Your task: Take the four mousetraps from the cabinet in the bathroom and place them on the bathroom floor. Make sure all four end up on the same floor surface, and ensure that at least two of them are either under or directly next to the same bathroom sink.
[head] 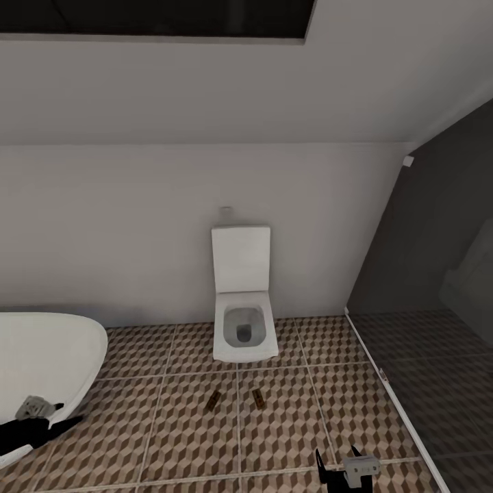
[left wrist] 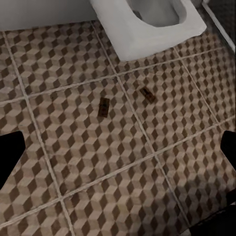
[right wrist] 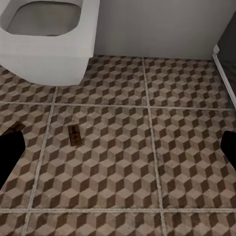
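Ahead, two mousetraps on open bathroom floor — both pincers spread, empty.

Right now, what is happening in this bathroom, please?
A two-armed robot faces a white toilet on the patterned tile floor. Two mousetraps lie flat on the tiles in front of the toilet: one just left of a grout line, the other just right. A white bathtub stands at the left. The left claw and right claw are open and empty.
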Robot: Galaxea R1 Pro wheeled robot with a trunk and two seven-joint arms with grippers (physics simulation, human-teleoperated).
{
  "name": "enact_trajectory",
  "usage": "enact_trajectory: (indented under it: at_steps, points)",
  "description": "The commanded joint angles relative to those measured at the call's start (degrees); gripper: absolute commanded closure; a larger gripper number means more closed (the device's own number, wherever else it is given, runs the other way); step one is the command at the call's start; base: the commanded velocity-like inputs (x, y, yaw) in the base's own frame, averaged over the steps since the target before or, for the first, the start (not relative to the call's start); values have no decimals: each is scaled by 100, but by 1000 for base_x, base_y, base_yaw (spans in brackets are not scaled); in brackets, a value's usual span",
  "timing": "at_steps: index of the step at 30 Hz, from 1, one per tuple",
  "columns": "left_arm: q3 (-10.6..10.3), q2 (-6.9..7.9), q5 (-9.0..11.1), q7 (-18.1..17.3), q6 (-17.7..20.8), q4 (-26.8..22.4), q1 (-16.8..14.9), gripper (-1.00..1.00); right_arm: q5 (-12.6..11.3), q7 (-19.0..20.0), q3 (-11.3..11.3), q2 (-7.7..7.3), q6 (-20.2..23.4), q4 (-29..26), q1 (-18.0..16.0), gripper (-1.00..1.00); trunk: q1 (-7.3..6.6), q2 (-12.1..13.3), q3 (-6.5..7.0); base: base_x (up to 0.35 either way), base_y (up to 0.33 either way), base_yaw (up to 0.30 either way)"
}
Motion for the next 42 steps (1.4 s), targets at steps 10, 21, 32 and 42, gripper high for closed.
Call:
enact_trajectory:
  at_steps: [10,21,32,42]
  points:
    - [-85,-89,25,-30,-1209,-56,30,-100,-52,-11,52,0,-8,2,-4,-100,3,-11,-11,0,0,0]
    - [-1750,-165,-33,1587,-2223,-1451,50,-100,-52,-11,53,0,-6,2,-4,-100,3,-11,-11,0,0,0]
    - [-2342,-176,-507,4751,-2437,-3144,50,-100,-52,-11,53,0,-6,2,-4,-100,3,-11,-11,0,0,0]
    - [-2385,-181,-1588,7274,-2410,-4269,61,-100,-52,-11,52,0,-6,2,-4,-100,3,-11,-11,0,0,0]
